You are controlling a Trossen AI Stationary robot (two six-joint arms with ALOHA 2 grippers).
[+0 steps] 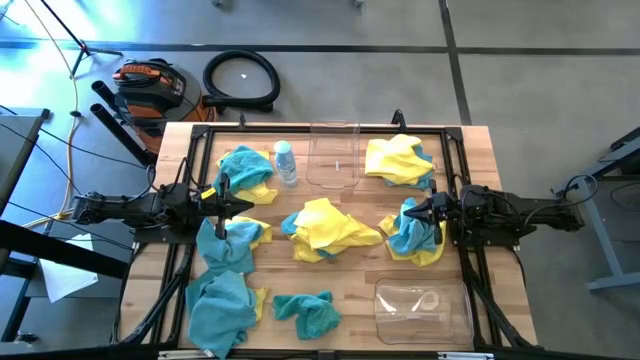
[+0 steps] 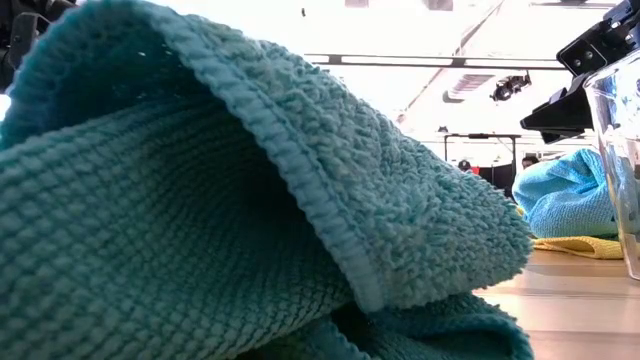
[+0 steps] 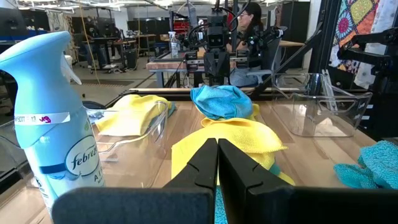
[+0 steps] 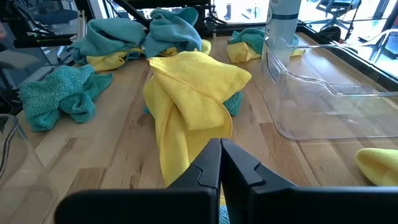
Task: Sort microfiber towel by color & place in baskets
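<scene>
Nothing has been sorted yet, as far as the pictures show: both clear baskets look empty, one at the far edge of the worktop (image 1: 478,140) in the middle (image 1: 334,155) and one at the near edge toward the right (image 1: 412,308). The towels lie scattered across the wood in mixed heaps. A yellow-and-teal pile (image 1: 325,228) sits in the centre, a mostly yellow bundle (image 1: 398,158) lies just beside the far basket, a teal-and-yellow clump (image 1: 247,172) lies near the spray bottle (image 1: 285,163), a small teal cloth (image 1: 305,311) rests near the front edge, and a large teal heap (image 1: 222,290) spreads at the front left. The left tool (image 1: 236,205) hovers at the left side with its fingers pressed together and nothing between them, pointing toward the centre pile. The right tool (image 1: 416,209) sits over a blue-and-yellow bundle (image 1: 416,235) on the right, also closed; its wrist view shows no cloth between the fingers, though from above it is hard to tell whether it touches the bundle. Every towel remains to be picked, separated by colour and dropped into a basket.
</scene>
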